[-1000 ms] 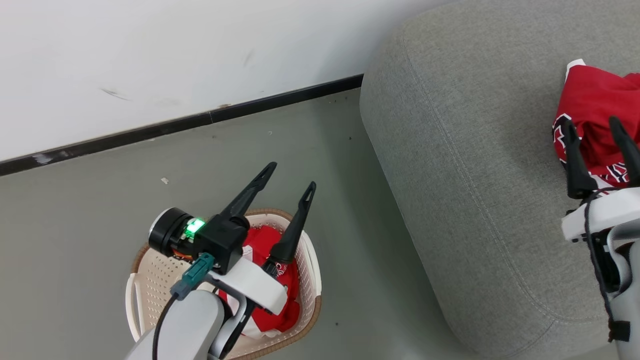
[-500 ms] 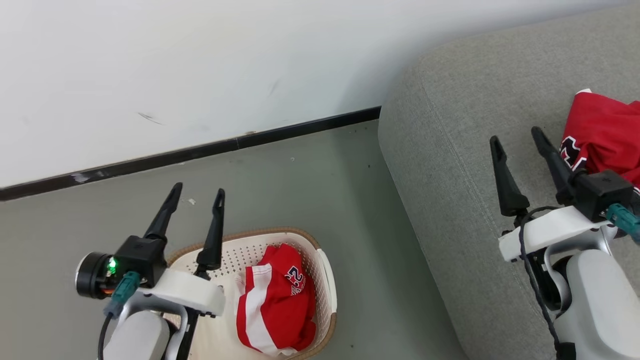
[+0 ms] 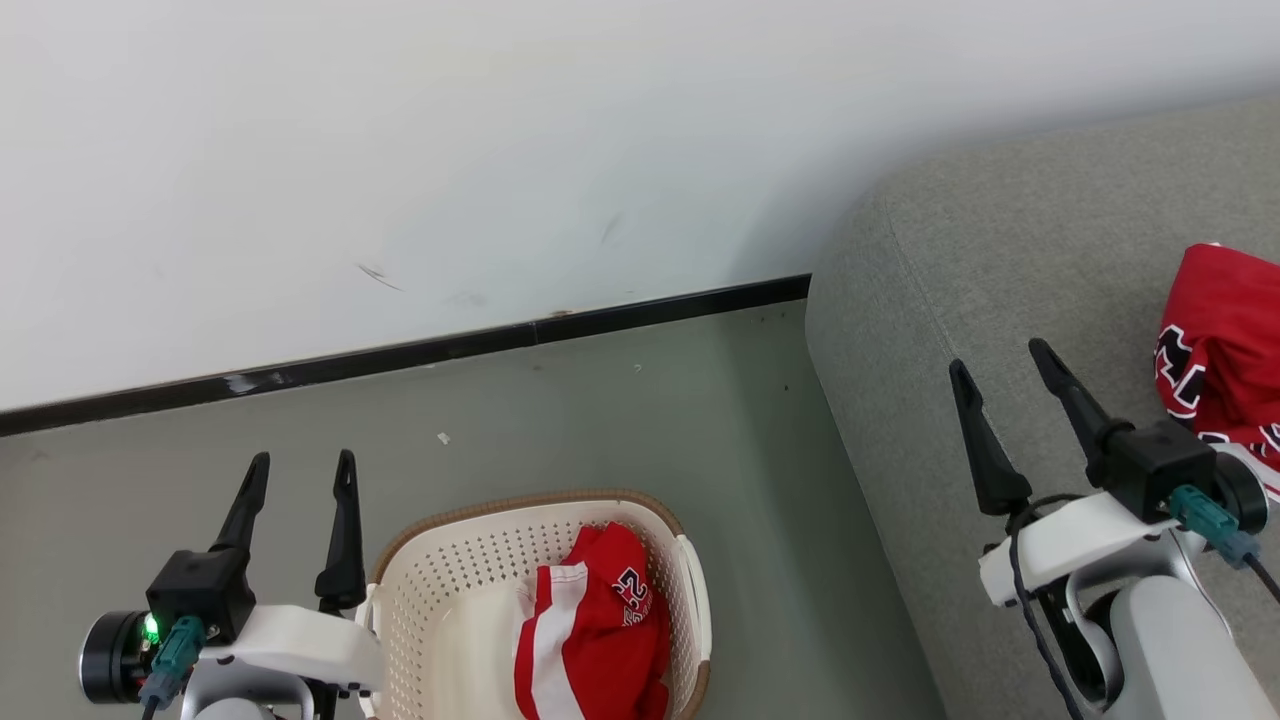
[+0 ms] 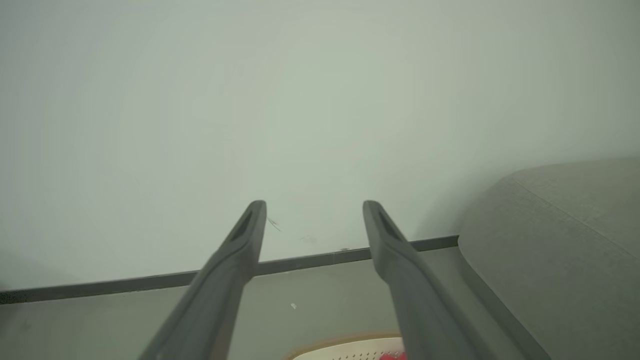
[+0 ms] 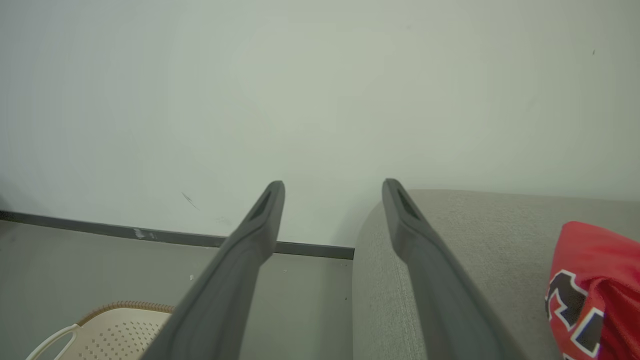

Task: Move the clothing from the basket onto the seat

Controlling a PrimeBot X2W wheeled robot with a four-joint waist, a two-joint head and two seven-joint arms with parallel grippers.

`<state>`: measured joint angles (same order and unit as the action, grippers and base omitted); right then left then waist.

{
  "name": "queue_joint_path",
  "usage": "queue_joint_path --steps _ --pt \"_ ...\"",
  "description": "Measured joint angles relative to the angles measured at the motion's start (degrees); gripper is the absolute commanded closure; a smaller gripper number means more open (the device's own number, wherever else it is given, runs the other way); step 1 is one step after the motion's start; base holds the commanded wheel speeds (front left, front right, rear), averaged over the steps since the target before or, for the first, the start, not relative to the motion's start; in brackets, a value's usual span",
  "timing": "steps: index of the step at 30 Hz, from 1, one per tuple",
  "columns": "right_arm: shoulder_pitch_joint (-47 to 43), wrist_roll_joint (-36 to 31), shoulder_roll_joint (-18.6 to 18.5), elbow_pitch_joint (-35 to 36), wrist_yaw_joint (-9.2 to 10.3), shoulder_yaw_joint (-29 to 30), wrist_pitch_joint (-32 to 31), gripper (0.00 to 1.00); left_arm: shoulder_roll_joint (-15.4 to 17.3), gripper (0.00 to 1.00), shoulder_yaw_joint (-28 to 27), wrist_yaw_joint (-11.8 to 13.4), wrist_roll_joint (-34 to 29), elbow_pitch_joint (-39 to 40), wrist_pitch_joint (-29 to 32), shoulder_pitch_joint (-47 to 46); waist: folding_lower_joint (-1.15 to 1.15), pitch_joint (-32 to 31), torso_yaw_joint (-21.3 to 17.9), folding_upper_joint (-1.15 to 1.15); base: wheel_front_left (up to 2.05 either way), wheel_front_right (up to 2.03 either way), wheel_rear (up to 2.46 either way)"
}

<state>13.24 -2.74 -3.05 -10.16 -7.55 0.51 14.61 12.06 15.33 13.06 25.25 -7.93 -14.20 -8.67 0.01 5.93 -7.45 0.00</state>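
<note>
so, shorts (image 3: pixel 590 630) lie in the basket (image 3: pixel 440 570), jersey (image 3: pixel 1230 330) on the seat (image 3: pixel 1000 250).

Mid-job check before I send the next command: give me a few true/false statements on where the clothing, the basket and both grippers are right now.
1. A striped red garment lies in the basket. True.
2. The left gripper is shut on cloth. False: it is open and empty, left of the basket in the head view.
3. A second red garment lies on the sofa. True.
4. The right gripper grips that second garment. False: it is open, over the sofa, apart from the garment.
5. The basket stands on the sofa. False: it stands on the floor beside the sofa.
</note>
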Motion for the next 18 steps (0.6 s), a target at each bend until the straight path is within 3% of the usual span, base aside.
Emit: queue_joint_path --steps 18 --pt "-11.0 0.8 0.6 3.0 0.0 0.9 0.0 0.0 -0.8 0.0 -0.7 0.6 0.2 -0.5 0.0 5.9 0.0 -5.7 3.9 0.0 0.0 0.0 0.0"
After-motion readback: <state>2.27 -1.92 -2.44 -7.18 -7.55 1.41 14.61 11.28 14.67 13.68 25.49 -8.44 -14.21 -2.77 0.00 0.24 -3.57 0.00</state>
